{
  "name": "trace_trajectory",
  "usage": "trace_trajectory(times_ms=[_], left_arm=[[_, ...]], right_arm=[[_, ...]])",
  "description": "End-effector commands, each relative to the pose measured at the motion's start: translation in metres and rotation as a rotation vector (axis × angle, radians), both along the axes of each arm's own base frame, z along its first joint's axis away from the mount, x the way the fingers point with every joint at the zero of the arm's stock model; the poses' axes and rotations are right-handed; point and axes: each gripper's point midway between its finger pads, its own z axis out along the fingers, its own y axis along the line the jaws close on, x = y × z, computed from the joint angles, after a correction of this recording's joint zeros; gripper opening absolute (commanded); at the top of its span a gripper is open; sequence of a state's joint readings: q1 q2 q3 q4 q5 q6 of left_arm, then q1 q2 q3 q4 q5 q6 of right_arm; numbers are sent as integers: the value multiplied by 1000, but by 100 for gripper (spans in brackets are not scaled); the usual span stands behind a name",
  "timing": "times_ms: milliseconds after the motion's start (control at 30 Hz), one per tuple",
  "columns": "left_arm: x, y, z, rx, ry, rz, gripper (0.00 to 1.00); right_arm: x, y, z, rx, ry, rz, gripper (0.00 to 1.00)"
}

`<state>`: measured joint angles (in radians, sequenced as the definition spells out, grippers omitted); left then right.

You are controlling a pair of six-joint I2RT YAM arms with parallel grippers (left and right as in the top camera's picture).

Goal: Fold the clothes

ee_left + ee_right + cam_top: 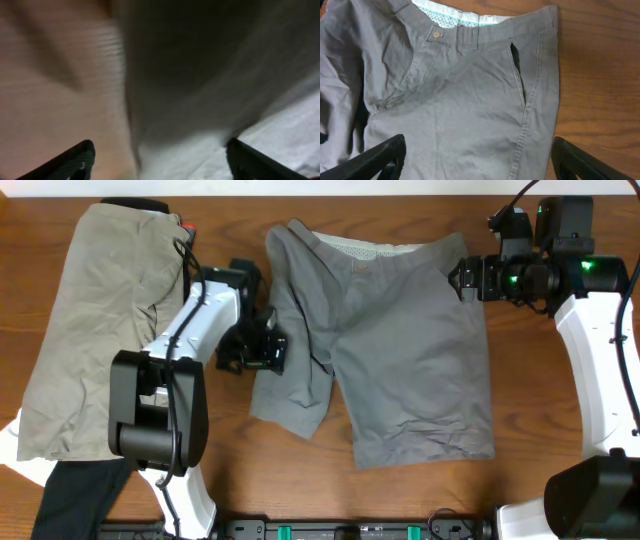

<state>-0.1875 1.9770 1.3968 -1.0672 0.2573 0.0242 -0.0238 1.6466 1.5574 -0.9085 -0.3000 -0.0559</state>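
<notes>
The grey shorts [400,350] lie spread on the wooden table, waistband at the far side, both legs toward the front; the left leg is rumpled. My left gripper [262,348] is open, low over the outer edge of the left leg; its wrist view shows blurred grey cloth [210,75] between the fingers [160,165]. My right gripper [462,278] is open and hovers at the waistband's right corner. Its wrist view shows the shorts [465,100], their button and side pocket between the open fingers [477,160].
A khaki-beige garment [95,320] lies at the left of the table. A black garment [75,500] and a white piece lie at the front left corner. Bare wood [545,430] shows right of the shorts.
</notes>
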Motion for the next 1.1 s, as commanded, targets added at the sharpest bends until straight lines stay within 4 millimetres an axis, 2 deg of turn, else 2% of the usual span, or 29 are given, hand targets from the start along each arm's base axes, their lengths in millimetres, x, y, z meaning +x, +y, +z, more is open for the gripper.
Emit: trace_trajectory(times_ms=[0, 33, 67, 167, 200, 367, 500, 600, 700, 900, 1067], left_arm=[[-6, -2, -11, -22, 11, -4, 72], [-6, -2, -13, -23, 9, -4, 63], [-6, -2, -14, -23, 8, -4, 47], [-6, 0, -13, -12, 6, -6, 9], [-6, 4, -11, 5, 9, -4, 6], [0, 29, 22, 101, 25, 10, 6], [18, 47, 59, 135, -43, 44, 6], [31, 54, 76, 126, -116, 74, 6], [39, 63, 81, 134, -158, 98, 6], [38, 71, 81, 148, -151, 117, 6], [22, 72, 82, 162, -80, 167, 6]], right_arm=[[-1, 2, -3, 6, 9, 17, 88], [-1, 2, -4, 6, 10, 17, 88], [-2, 2, -4, 6, 13, 17, 87], [-1, 2, -5, 6, 15, 17, 85], [-2, 2, -5, 6, 15, 17, 84], [-2, 2, -5, 7, 19, 17, 80], [-3, 2, -7, 7, 25, 17, 78], [-6, 2, -11, 8, 41, 17, 76], [-11, 2, -18, 8, 66, 16, 74], [-21, 2, -38, 14, 126, 2, 72], [-26, 0, -54, 5, 149, -4, 73]])
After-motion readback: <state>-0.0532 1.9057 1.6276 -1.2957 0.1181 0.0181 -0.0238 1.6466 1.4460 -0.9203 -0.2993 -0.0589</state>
